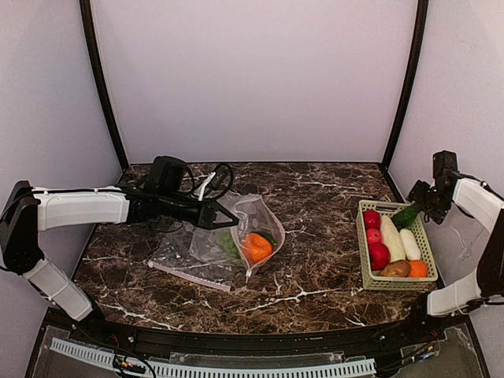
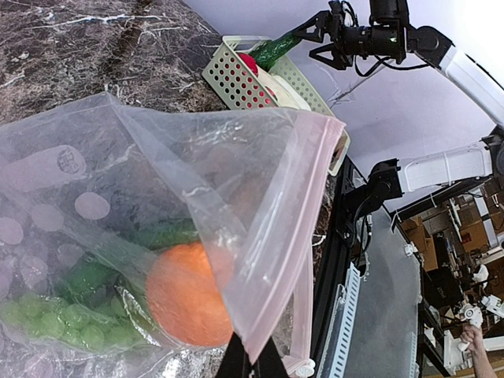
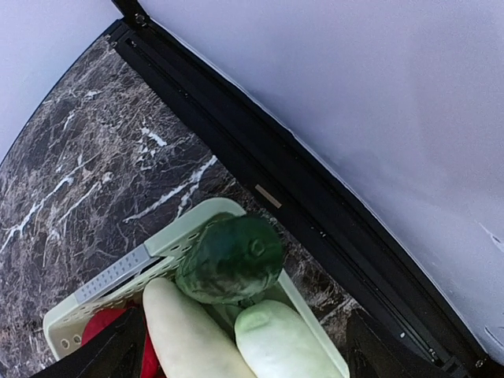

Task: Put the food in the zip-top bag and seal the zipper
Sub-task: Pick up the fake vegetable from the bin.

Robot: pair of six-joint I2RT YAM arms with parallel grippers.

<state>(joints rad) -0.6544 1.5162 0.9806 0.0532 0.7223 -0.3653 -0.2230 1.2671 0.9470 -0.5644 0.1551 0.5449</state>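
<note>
While cucumber (image 1: 407, 215) overhangs basket (image 1: 365, 252), cables (image 1: 221, 179) behind bag (image 1: 257, 214).

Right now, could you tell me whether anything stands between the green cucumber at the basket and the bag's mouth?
Nothing visible does. No object lies on the marble between the basket and the zip-top bag. The left hand holds the bag's mouth edge lifted, and the cucumber leans at the basket's far end.

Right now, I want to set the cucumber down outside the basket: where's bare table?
Bare: the table between bag and basket, the strip in front of both, and the back right corner. Crowded: back left, with the left gripper on the bag, and cables.
</note>
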